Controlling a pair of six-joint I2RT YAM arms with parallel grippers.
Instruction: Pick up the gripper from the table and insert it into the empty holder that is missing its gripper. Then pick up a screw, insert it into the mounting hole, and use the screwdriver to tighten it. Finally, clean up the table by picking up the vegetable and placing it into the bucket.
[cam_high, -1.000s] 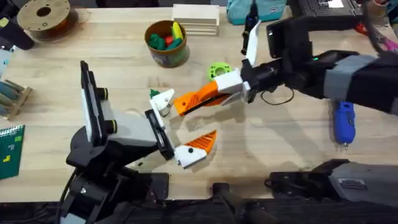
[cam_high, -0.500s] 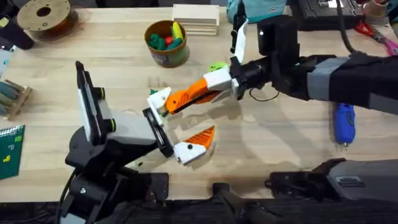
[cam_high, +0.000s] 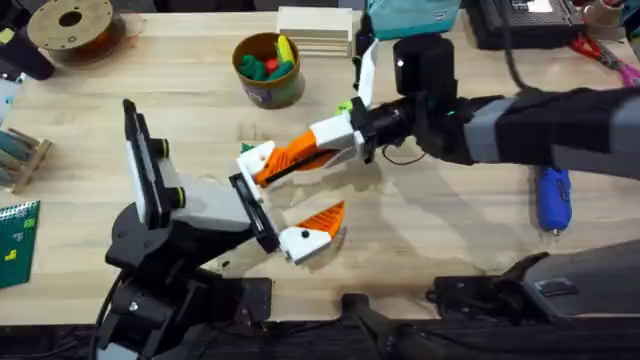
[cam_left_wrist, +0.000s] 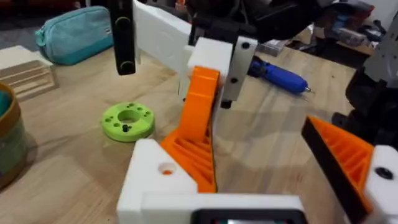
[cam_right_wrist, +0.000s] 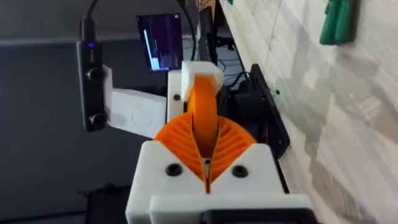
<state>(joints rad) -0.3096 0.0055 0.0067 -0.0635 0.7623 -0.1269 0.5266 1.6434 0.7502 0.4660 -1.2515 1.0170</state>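
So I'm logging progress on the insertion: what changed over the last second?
The right gripper, shut on the gripper, moved left across the table until the piece reached the empty holder on the left arm. The left arm, screwdriver and bucket stayed put.

The right pincer (cam_high: 290, 160) has carried the gripper (cam_high: 283, 156) leftward onto the empty holder (cam_high: 257, 158).

Bucket (cam_high: 267, 70) behind; screwdriver (cam_high: 552, 196) right
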